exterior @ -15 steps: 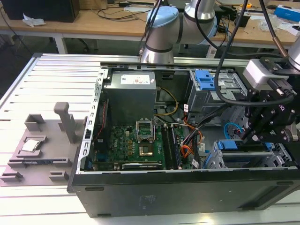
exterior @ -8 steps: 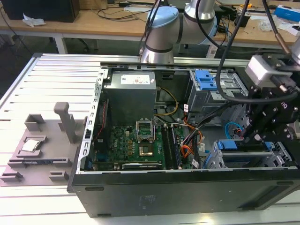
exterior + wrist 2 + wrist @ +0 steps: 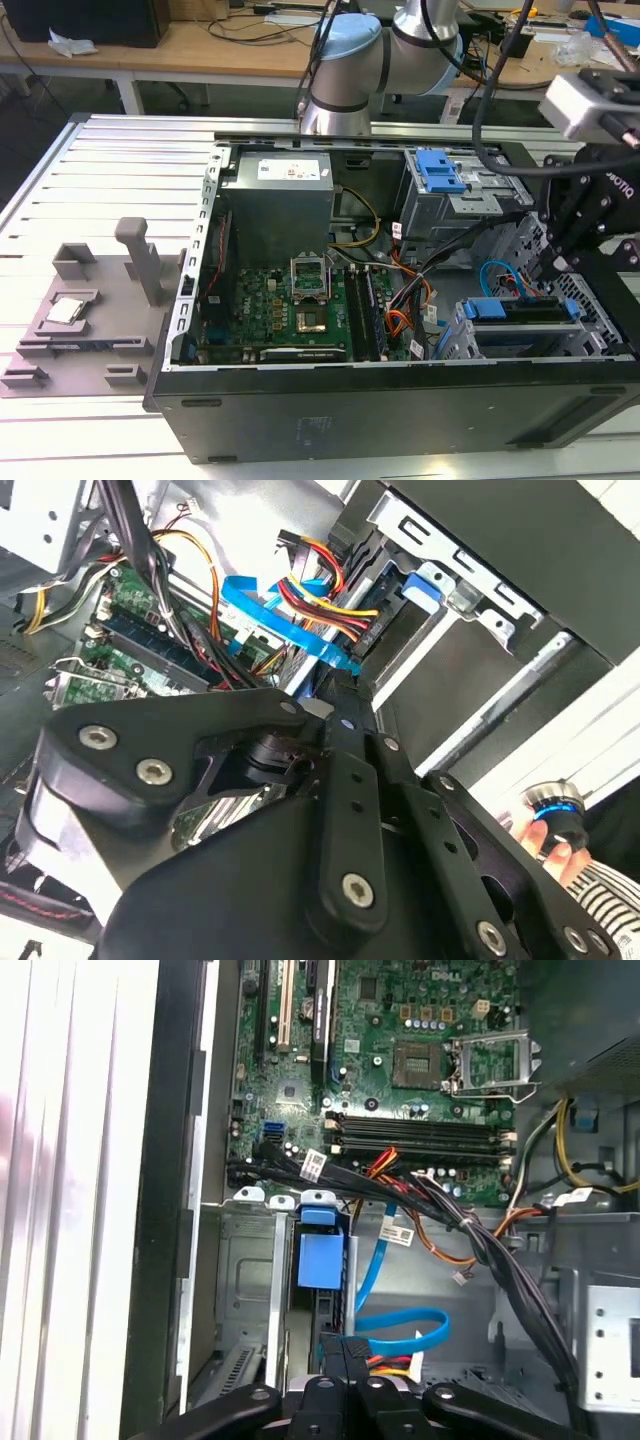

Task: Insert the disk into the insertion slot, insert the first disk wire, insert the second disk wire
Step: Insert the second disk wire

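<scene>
— Where is the disk [image 3: 512,308] to be found?

— It is seen seated in the insertion slot [image 3: 455,340], the perforated metal bay at the near corner of the open computer case [image 3: 380,415], towards the exterior view's right. In the first wrist view its blue carrier [image 3: 320,1257] is framed by the bay's grey walls.

— And the gripper [image 3: 553,266]?

— It is lowered into the case just above that bay. In the first wrist view it is pictured close to the disk's rear end, beside a looped blue cable [image 3: 402,1322] and a bundle of red, yellow and black wires [image 3: 318,572]. It is clenched shut.

— What else is shown?

— A green motherboard [image 3: 285,310] is laid along the case floor, and a blue plastic lever [image 3: 440,170] is mounted at the far side. The case is set on a slatted metal table [image 3: 120,160].
</scene>
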Controlling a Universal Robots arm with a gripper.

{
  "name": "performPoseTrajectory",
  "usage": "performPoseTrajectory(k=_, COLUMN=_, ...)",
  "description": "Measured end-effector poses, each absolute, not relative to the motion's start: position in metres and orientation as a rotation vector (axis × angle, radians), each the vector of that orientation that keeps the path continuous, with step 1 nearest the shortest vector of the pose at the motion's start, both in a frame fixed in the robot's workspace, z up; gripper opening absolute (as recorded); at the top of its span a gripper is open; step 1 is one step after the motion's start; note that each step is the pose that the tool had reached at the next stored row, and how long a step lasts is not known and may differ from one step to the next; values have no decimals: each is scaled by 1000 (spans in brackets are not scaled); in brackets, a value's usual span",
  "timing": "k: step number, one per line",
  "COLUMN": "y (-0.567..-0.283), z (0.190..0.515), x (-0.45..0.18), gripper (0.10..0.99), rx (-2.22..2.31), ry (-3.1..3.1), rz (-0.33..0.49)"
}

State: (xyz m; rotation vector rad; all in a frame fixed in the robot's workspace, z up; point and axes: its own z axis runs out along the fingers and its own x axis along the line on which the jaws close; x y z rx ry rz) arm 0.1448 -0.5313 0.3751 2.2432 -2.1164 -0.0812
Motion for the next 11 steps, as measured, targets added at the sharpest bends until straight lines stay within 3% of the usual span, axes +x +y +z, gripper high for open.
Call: performPoseTrajectory(k=11, y=-531, z=378, x=145, gripper=106, rx=2243, ry=-2116, rz=-82)
